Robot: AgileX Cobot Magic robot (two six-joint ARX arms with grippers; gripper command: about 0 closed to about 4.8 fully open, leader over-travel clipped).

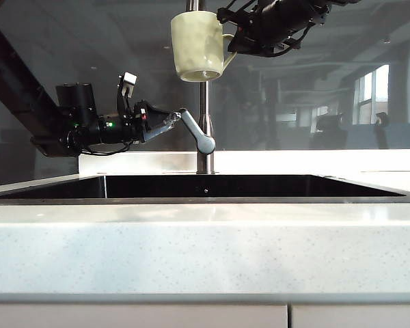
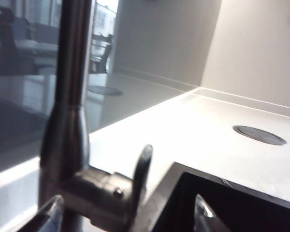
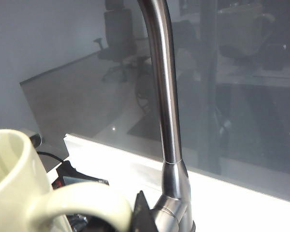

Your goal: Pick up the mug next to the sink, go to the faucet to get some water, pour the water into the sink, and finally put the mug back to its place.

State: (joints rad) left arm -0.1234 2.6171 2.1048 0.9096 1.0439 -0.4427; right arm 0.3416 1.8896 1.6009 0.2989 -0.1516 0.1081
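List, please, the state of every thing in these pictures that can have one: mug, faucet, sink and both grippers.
mug: held upright by its handle, high above the sink, in front of the faucet's pipe.
faucet: no water visible; lever slants up to the left.
sink: dark, nothing visible in it.
left gripper: open, its fingertips at the lever's end.
right gripper: shut on the mug's handle.

Faucet (image 1: 205, 102) stem blocks centre – left gripper (image 1: 172, 121) at lever, mug (image 1: 198, 46) overhead; sink (image 1: 260, 186) open.
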